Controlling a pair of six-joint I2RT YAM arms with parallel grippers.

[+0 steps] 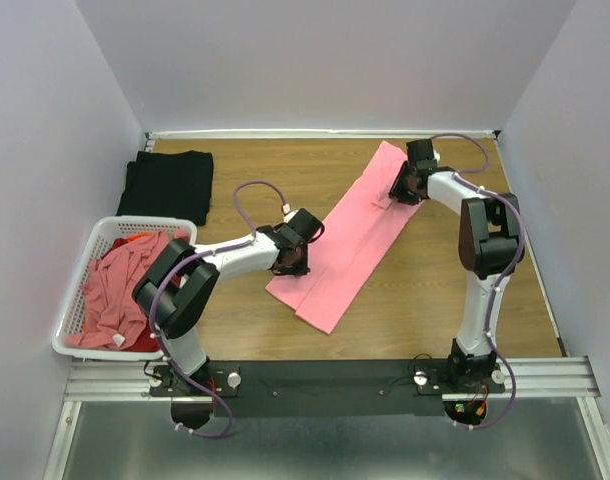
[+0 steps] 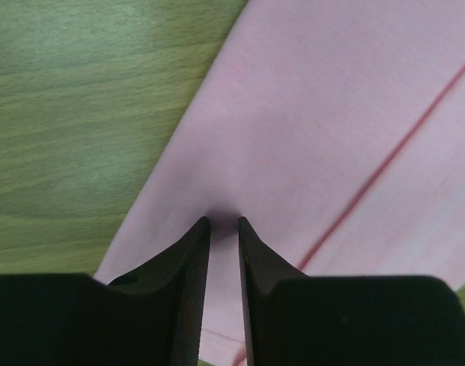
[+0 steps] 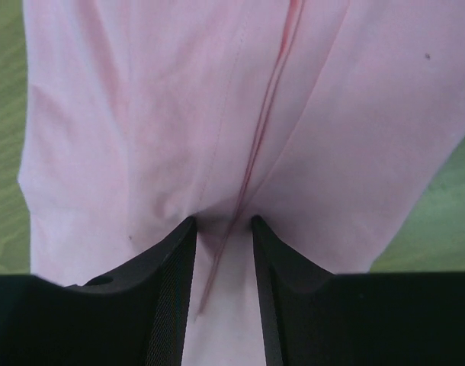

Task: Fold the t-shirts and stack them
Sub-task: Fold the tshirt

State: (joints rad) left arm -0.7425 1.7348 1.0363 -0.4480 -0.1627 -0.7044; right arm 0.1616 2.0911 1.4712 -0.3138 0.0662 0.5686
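A salmon-pink t-shirt (image 1: 350, 240), folded into a long strip, lies diagonally across the wooden table. My left gripper (image 1: 293, 264) is down on the strip's left edge near its near end. In the left wrist view its jaws (image 2: 222, 221) stand close together with pink cloth (image 2: 316, 114) lying flat beneath them. My right gripper (image 1: 401, 191) is down on the far end of the strip. In the right wrist view (image 3: 222, 219) the cloth (image 3: 141, 114) puckers up between its jaws along a red seam. A folded black t-shirt (image 1: 170, 185) lies at the far left.
A white slatted basket (image 1: 65, 315) at the near left holds several crumpled salmon-pink and red shirts (image 1: 115, 285). White walls close in the table on the left, back and right. Bare wood (image 1: 465, 300) shows right of the strip.
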